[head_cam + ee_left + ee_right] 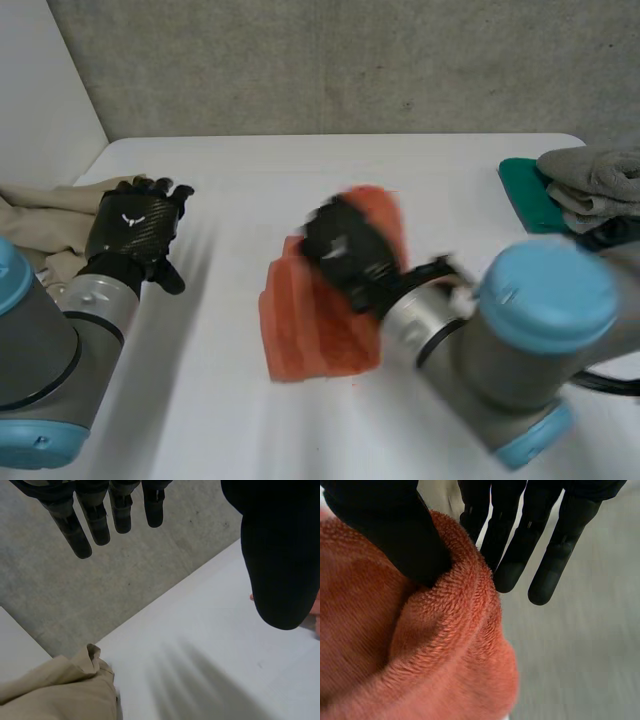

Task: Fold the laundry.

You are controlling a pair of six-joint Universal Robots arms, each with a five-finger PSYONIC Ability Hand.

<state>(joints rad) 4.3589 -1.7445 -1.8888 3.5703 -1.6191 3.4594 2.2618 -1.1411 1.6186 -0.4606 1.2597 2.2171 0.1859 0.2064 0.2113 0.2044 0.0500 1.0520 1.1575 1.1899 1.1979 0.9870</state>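
While right hand (345, 255) fingers pinch half-hidden orange towel (300, 340), left hand (135, 225) fingers apart.

The place reads as a robotics lab or test bay. A plain white table (250, 170) stands against a bare grey wall (350, 60) with a concrete look, and a white panel (40, 70) closes off its left side. Two machine arms (grey joints, light-blue caps) reach over it, the left arm (40, 350) and the right arm (540, 330). Laundry lies on the table: a beige cloth (40, 215) at the left edge, an orange towel (300, 340) mid-table, and grey towels (600, 170) stacked by a green item (525, 195) at the right.
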